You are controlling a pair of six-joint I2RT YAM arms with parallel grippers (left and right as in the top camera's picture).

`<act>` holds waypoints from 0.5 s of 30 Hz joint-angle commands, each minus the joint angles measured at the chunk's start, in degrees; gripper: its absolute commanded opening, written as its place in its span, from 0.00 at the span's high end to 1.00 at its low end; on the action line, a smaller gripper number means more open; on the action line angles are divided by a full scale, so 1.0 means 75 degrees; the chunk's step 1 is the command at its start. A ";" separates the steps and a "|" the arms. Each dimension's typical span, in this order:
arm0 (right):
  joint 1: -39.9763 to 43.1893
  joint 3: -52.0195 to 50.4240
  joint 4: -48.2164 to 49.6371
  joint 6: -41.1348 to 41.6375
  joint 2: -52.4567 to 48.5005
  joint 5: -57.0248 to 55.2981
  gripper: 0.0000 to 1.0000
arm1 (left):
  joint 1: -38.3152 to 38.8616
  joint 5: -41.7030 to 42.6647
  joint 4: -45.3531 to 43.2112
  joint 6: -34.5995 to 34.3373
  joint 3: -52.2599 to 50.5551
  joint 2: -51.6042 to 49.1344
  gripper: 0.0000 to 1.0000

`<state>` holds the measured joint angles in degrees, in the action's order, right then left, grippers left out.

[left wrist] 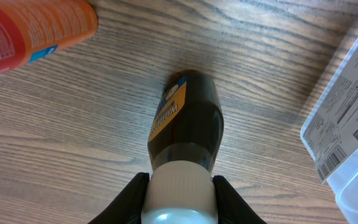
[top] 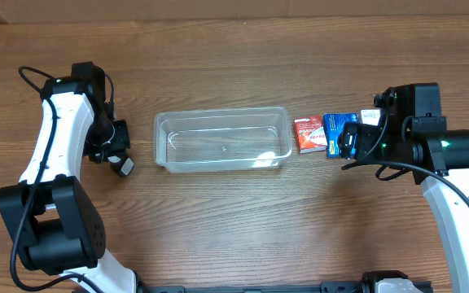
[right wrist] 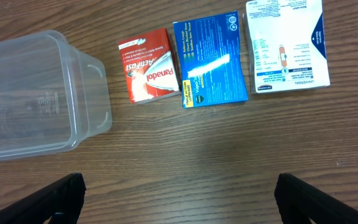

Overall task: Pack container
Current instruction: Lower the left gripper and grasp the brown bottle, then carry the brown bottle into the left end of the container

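The clear plastic container (top: 218,116) stands empty in the middle of the table; it also shows in the right wrist view (right wrist: 30,93) and the left wrist view (left wrist: 353,124). My left gripper (left wrist: 179,199) is shut on the white cap of a dark bottle with a yellow label (left wrist: 185,121) (top: 124,167), which stands on the table left of the container. My right gripper (right wrist: 179,193) is open and empty, above bare wood right of the container. A red Panadol box (right wrist: 149,65), a blue box (right wrist: 209,62) and a white box (right wrist: 286,45) lie just beyond it.
An orange bottle (left wrist: 30,31) lies on the table beyond the dark bottle. In the overhead view the red box (top: 307,134) and the blue box (top: 335,130) sit just right of the container, and the right arm partly covers the blue one.
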<state>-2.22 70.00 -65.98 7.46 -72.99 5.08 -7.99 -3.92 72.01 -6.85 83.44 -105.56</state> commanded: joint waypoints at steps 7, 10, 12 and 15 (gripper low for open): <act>0.0050 0.0224 0.0029 0.0032 0.0026 -0.0076 0.00 | -0.0047 -0.0073 0.0166 0.0058 0.0140 -0.0070 0.91; 0.0050 0.0224 0.0029 0.0032 0.0026 -0.0076 0.00 | -0.0047 -0.0073 0.0169 -0.0009 0.0149 -0.0067 0.96; 0.0050 0.0224 0.0029 0.0032 0.0026 -0.0076 0.00 | -0.0047 -0.0073 0.0213 -0.0131 0.0201 -0.0061 0.96; 0.0050 0.0224 0.0023 0.0032 0.0026 -0.0079 0.00 | -0.0047 -0.0073 0.0402 -0.0242 0.0411 -0.0020 0.96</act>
<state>-2.22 70.00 -66.00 7.46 -72.99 5.10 -7.99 -3.92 73.58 -7.09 83.46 -105.56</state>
